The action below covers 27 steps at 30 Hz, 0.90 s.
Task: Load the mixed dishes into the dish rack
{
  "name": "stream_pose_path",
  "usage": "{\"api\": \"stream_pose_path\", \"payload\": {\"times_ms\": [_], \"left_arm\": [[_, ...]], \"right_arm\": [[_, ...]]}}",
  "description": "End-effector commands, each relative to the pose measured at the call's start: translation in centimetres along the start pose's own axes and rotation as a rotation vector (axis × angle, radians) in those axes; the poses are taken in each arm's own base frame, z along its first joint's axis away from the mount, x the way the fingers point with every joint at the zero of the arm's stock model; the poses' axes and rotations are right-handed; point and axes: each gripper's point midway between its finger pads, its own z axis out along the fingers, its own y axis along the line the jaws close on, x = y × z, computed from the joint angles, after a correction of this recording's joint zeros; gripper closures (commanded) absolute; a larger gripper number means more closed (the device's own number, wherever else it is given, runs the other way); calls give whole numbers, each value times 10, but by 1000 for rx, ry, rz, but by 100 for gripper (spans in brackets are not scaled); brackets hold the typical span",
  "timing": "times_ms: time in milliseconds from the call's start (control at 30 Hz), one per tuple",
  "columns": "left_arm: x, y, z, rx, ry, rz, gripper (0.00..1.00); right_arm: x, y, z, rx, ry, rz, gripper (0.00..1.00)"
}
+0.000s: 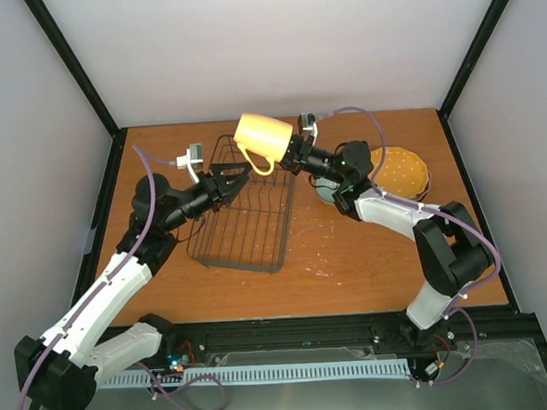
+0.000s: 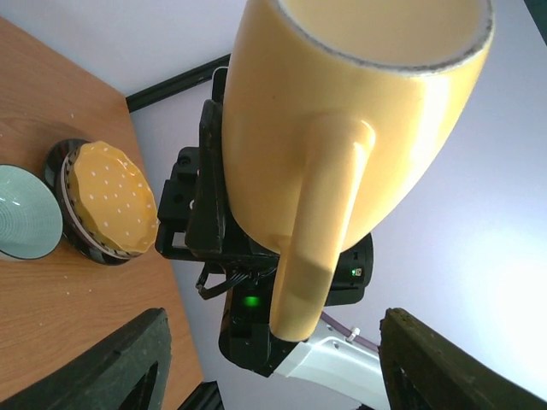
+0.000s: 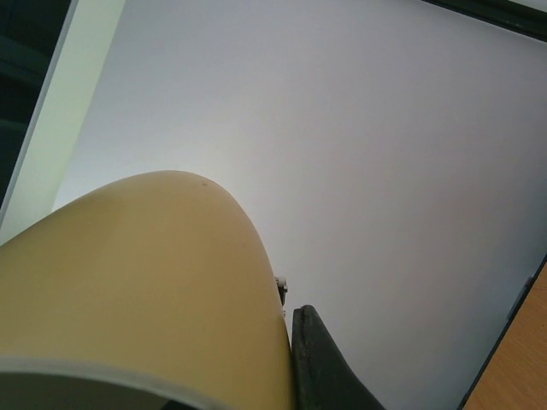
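Holding the mug (image 1: 263, 136) up in the air, the right tool (image 1: 292, 151) was closed on its wall. In the right wrist view only one finger (image 3: 320, 367) showed, pressed against the mug's outer side by the rim; the other finger was hidden, so I could not tell if it sat inside. The mug was tilted off upright, with its handle (image 1: 257, 165) hanging down on the near side. From the top it lay over the far edge of the rack (image 1: 247, 221), raised clear of the wire and touching nothing but the tool.

The left tool (image 1: 239, 180) had its jaws spread wide and gripped nothing. It hovered over the far part of the rack with its tips aimed at the mug. In the left wrist view both fingers (image 2: 128, 363) sat at the bottom corners, the mug filled the gap beyond them, and the handle faced that camera. How close the tips were to the mug could not be judged.

The rack sat on the bench (image 1: 351, 256) left of centre, its long side running near to far. The bowl (image 2: 26, 222) stood upright on the bench right of the rack, mostly hidden under the right arm in the top view. Just beside it, further right, the orange plate (image 1: 400, 171) lay on top of a dark plate (image 2: 61, 166). Whether bowl and dark plate touched was unclear
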Motion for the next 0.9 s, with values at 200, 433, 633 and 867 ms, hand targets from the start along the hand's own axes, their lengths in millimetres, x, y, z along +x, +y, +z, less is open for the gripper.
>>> {"api": "stream_pose_path", "payload": {"times_ms": [200, 433, 633, 867], "left_arm": [[-11, -8, 14, 34, -19, 45, 47], [-15, -9, 14, 25, -39, 73, 67], [-17, -14, 10, 5, -49, 113, 99], [-24, -15, -9, -121, -98, 189, 99]], "right_arm": [[12, 31, 31, -87, 62, -72, 97], [24, 21, 39, -79, 96, -48, 97], [30, 11, 37, -56, 100, -36, 97], [33, 0, 34, -24, 105, -24, 97]]}}
